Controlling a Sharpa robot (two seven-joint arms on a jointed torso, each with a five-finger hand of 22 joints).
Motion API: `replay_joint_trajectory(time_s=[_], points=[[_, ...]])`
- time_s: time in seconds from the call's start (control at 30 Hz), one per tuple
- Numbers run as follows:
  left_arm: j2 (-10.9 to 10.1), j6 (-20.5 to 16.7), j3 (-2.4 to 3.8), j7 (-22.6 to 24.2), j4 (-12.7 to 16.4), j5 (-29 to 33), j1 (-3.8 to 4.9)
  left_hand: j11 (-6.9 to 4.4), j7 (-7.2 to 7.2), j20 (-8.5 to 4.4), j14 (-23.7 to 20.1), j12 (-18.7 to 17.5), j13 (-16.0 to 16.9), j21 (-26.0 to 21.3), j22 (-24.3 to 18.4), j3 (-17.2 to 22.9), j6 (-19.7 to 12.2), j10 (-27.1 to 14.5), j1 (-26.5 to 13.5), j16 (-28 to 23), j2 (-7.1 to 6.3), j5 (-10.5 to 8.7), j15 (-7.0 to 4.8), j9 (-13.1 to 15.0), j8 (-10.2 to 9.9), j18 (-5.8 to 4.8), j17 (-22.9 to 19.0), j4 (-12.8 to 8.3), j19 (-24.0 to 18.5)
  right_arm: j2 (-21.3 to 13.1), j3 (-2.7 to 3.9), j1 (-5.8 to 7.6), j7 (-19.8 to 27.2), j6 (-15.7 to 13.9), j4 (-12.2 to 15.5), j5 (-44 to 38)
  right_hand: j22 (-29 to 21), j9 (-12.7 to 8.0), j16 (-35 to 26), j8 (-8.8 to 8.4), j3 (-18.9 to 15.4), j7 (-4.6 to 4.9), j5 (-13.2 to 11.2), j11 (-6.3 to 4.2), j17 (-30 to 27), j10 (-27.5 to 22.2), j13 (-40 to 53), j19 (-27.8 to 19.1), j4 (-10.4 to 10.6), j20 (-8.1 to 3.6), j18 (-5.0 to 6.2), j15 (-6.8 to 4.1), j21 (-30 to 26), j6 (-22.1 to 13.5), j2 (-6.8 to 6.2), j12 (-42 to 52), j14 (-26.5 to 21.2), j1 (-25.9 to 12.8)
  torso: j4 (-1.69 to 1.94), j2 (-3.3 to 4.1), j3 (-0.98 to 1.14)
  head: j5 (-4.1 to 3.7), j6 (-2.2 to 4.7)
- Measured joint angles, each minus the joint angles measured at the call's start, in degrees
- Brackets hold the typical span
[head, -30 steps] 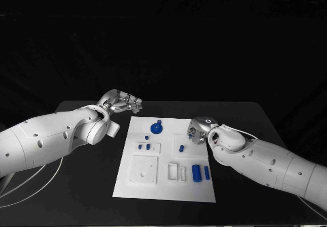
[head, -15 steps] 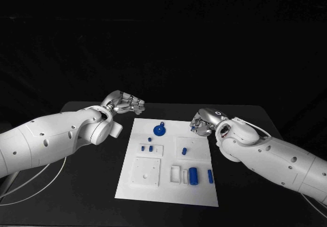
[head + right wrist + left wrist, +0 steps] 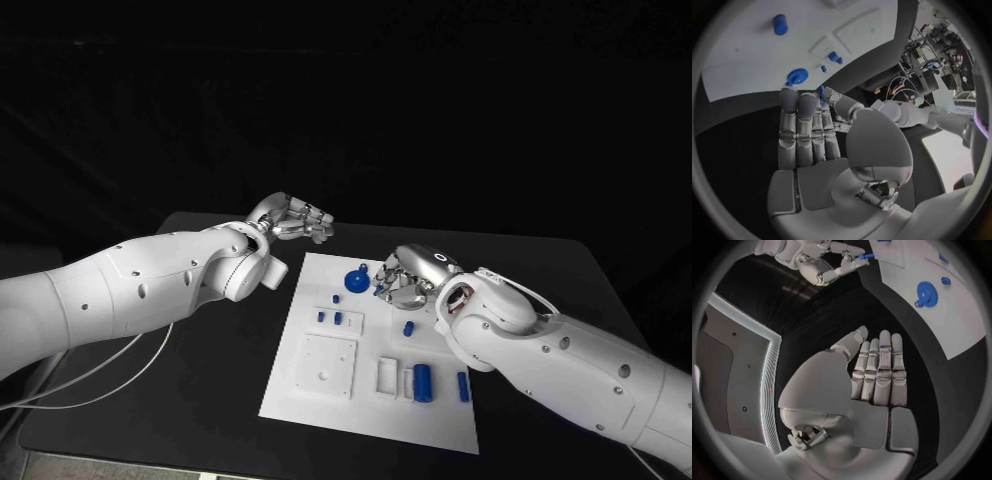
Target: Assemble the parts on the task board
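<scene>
White task board [image 3: 361, 400] flat mid-tabletop [image 3: 202, 400], carrying blue parts: round gear-like piece [image 3: 356, 278] near far edge, two small pegs [image 3: 332, 318] in a raised block, cylinder [image 3: 423, 382] and slim bar [image 3: 463, 386] toward near right. Small blue part [image 3: 868, 256] pinched in right hand [image 3: 405, 279] over board's far right portion. Left hand [image 3: 299, 220] off board's far left corner, above tabletop, fingers straight and together, holding nothing

I see the silver right hand [image 3: 402, 277] now lifted off the white task board [image 3: 433, 415] | small blue peg [image 3: 820, 91] pinched at its fingertips | hand nearer the round blue gear [image 3: 356, 279].
</scene>
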Motion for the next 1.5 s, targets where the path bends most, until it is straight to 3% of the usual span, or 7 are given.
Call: replay_joint_trajectory(time_s=[0.17,0.37,0.53,0.73,0.97,1.5], points=[[0.88,-0.67,0.00,0.04,-0.65,0.22,0.01,0.00,0.00,0.00,0.00,0.00,0.00,0.00,0.00,0.00,0.00,0.00,0.13,0.00,0.13,0.00,0.00,0.00,0.00,0.00,0.00,0.00,0.00,2.33,-3.02,-0.42,0.53,0.01,0.31,-1.79,0.68,-0.05,0.00,-0.10,-0.06,0.00,-0.01,0.00,0.06,0.00,-0.01,0.22,-0.06,-0.19,-0.01,0.00,-0.69,-0.01,0.15,0.00,0.00,0.15,0.03,-0.04,-0.14,1.52,-0.18],[1.84,-1.41,0.00,0.08,-1.33,0.58,0.01,0.00,0.00,0.00,0.00,0.00,0.00,0.00,0.00,0.00,0.00,0.00,0.13,0.00,0.13,0.00,0.00,0.00,0.00,0.00,-0.01,0.00,0.00,4.88,-6.44,-1.19,0.78,0.18,-0.75,-4.35,1.27,-0.05,0.00,0.07,-0.07,0.07,-0.01,0.00,0.06,-0.01,0.01,0.52,-0.07,-0.12,-0.01,0.01,-1.33,-0.09,0.15,0.00,0.00,0.16,0.18,-0.03,-0.14,2.92,-0.63],[2.62,-1.86,0.00,0.09,-1.60,0.82,0.02,0.00,0.00,0.00,0.00,0.00,0.00,0.00,0.00,0.00,0.00,0.00,0.13,0.00,0.13,0.00,0.00,0.00,0.00,0.00,-0.01,0.00,0.00,6.63,-7.93,-2.10,0.80,0.52,-2.15,-6.57,1.37,-0.04,0.00,0.07,-0.07,0.00,-0.02,0.00,0.05,-0.01,0.03,0.52,-0.07,-0.11,-0.01,0.01,-1.33,-0.20,0.15,0.00,-0.01,0.16,0.23,0.01,-0.12,3.94,-1.10],[3.22,-2.08,0.00,0.10,-1.59,1.00,0.04,0.00,0.00,0.00,0.00,0.00,0.00,0.00,-0.08,0.00,0.00,0.00,0.13,0.00,0.13,0.00,0.00,0.00,0.00,0.00,-0.01,0.00,0.00,8.05,-8.73,-3.01,0.54,1.75,-3.42,-9.06,2.71,0.01,0.00,0.07,-0.18,0.01,0.09,0.00,0.05,-0.01,0.04,1.12,-0.71,-0.12,0.00,0.01,-1.09,-0.22,0.17,0.00,0.00,0.14,0.16,0.05,-0.08,5.14,-1.71],[3.36,-2.13,0.00,0.07,-1.35,1.09,0.05,0.00,0.00,-0.10,0.20,0.00,0.00,0.01,0.03,-0.18,0.00,0.00,0.13,0.00,0.13,0.00,-0.20,0.00,0.00,0.00,0.06,0.18,0.73,8.63,-8.91,-3.30,-0.10,3.29,-4.05,-11.02,4.34,0.01,0.01,0.06,-0.22,0.09,0.23,0.00,0.04,-0.01,0.04,1.55,-0.75,-0.12,0.00,0.02,-0.32,-0.29,0.52,-0.01,0.01,-0.23,0.04,0.08,-0.01,6.00,-2.22],[3.17,-2.13,0.00,-0.03,-1.17,1.15,0.06,0.00,0.00,-0.10,0.20,0.00,0.00,0.01,0.08,-0.18,0.00,0.00,0.13,0.00,0.13,0.00,-0.20,0.00,0.00,0.00,0.05,0.18,0.73,8.82,-9.40,-3.49,-1.14,3.83,-4.62,-13.42,5.07,-0.03,0.01,0.08,-0.06,0.04,0.23,0.01,0.03,-0.01,0.03,1.78,-1.04,-0.27,0.00,-0.09,-0.32,0.00,0.51,-0.03,0.30,-0.26,0.08,0.08,-0.01,6.87,-3.03]])
